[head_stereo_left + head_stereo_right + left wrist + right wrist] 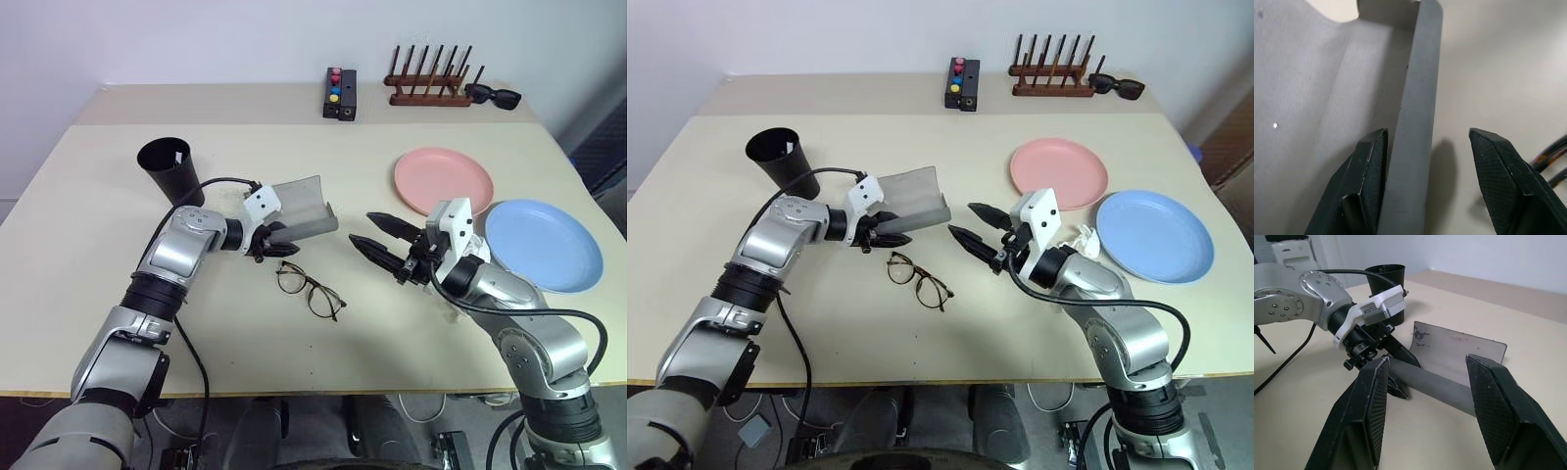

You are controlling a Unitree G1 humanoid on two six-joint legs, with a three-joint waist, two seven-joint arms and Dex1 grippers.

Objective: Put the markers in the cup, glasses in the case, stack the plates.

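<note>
While open, case (306, 209) without glasses (311, 291)

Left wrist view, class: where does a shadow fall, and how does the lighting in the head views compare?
Left wrist view: a soft dark shadow lies on the table beside the case wall, between the jaws. Left eye view: even, diffuse light; only faint shadows under the glasses and plates.

A small black box with coloured buttons (340, 93) stands at the worktop's (294, 352) far edge, near a wooden peg rack (428, 88) with black sunglasses (493, 95) just beside it.
</note>
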